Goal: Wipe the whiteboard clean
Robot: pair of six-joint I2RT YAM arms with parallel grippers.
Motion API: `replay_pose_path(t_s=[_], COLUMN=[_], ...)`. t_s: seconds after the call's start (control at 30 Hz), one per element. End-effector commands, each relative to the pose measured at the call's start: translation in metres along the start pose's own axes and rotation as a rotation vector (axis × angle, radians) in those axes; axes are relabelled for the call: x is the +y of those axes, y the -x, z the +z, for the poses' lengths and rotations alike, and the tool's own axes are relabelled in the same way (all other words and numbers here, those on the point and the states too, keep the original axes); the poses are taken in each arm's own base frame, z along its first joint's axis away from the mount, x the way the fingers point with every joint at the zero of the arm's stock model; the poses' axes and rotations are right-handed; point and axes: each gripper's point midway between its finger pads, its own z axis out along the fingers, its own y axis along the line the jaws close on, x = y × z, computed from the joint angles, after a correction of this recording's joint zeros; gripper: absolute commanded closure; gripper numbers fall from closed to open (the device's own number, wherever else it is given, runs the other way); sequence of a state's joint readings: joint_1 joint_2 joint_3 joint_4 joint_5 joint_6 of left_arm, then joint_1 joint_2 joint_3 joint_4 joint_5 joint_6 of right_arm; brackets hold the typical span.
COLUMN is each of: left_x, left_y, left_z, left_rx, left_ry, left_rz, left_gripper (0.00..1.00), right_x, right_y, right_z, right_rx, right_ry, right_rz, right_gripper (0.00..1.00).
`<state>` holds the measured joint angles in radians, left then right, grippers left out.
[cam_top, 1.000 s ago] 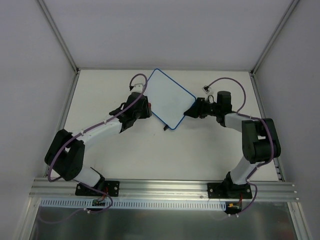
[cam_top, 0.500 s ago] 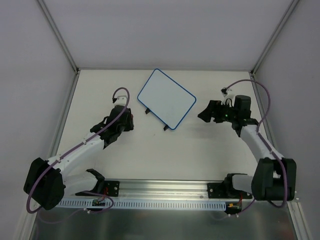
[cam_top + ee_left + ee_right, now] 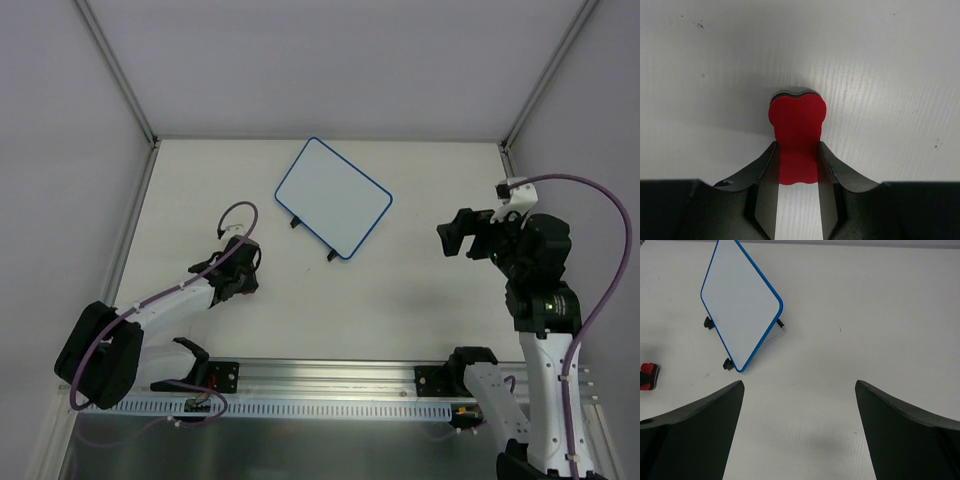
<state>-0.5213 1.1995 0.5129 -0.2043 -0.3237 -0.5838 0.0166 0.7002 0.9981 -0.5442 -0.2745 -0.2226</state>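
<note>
- Table [image 3: 420, 300]: both arms have pulled back from centre vs a sec ago.
- Whiteboard [image 3: 333, 196]: far centre, on its feet, face blank, nothing touching it now.
- Right gripper [image 3: 452, 238]: let go of board's right corner; jaws wide, empty, well right.
- Left gripper [image 3: 797, 150]: still clamped on red eraser [image 3: 797, 112], withdrawn near-left.
- Wipe looks done; prob. just parking left.

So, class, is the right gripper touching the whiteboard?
Apart. The top external view shows bare table between the open right gripper and the whiteboard.
</note>
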Motion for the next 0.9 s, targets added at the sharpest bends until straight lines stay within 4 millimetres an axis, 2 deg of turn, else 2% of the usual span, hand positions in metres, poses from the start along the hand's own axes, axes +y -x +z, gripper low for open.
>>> replay_pose_path(t_s=[0.0, 0.13, 0.17, 0.23, 0.27, 0.33, 0.37, 0.47, 0.5, 0.53, 0.57, 0.63, 0.73, 0.83, 0.87], left_x=[0.003, -0.001, -0.002, -0.004, -0.003, -0.006, -0.002, 0.0, 0.007, 0.007, 0.012, 0.023, 0.043, 0.059, 0.063], left_y=[-0.011, -0.01, -0.008, 0.004, 0.006, 0.029, 0.031, 0.07, 0.077, 0.097, 0.108, 0.132, 0.155, 0.168, 0.17], left_z=[0.007, 0.003, 0.0, -0.011, -0.017, -0.036, -0.045, -0.086, -0.104, -0.126, -0.141, -0.185, -0.237, -0.277, -0.285], left_rx=[0.037, 0.042, 0.033, -0.017, -0.025, -0.099, -0.102, -0.237, -0.278, -0.341, -0.391, -0.507, -0.65, -0.751, -0.768], left_ry=[0.019, -0.01, -0.017, -0.047, -0.047, -0.079, -0.067, -0.104, -0.109, -0.126, -0.119, -0.133, -0.124, -0.115, -0.112], left_rz=[-0.046, -0.047, -0.055, -0.08, -0.082, -0.097, -0.09, -0.092, -0.071, -0.08, -0.078, -0.054, -0.023, 0.004, 0.002], left_gripper=[0.89, 0.58, 0.44, 0.3, 0.17, 0.06, 0.02, 0.01, 0.01, 0.01, 0.01, 0.01, 0.01, 0.01, 0.01], right_x=[-0.003, -0.005, -0.004, -0.006, -0.007, -0.006, -0.008, -0.012, -0.016, -0.018, -0.021, -0.021, -0.019, -0.014, -0.012], right_y=[0.001, 0.007, 0.01, 0.015, 0.018, 0.027, 0.03, 0.047, 0.051, 0.056, 0.062, 0.067, 0.072, 0.079, 0.08], right_z=[-0.023, -0.041, -0.046, -0.053, -0.059, -0.068, -0.071, -0.088, -0.095, -0.101, -0.108, -0.117, -0.129, -0.14, -0.146], right_rx=[0.021, 0.01, -0.009, -0.036, -0.054, -0.09, -0.105, -0.168, -0.189, -0.209, -0.231, -0.261, -0.303, -0.346, -0.364], right_ry=[-0.048, -0.084, -0.084, -0.106, -0.12, -0.132, -0.144, -0.201, -0.234, -0.25, -0.277, -0.294, -0.295, -0.285, -0.282], right_rz=[-0.021, -0.049, -0.065, -0.079, -0.09, -0.103, -0.108, -0.131, -0.132, -0.135, -0.138, -0.145, -0.152, -0.157, -0.159], right_gripper=[0.01, 0.01, 0.01, 0.01, 0.01, 0.01, 0.01, 0.01, 0.01, 0.01, 0.01, 0.01, 0.01, 0.01, 0.01])
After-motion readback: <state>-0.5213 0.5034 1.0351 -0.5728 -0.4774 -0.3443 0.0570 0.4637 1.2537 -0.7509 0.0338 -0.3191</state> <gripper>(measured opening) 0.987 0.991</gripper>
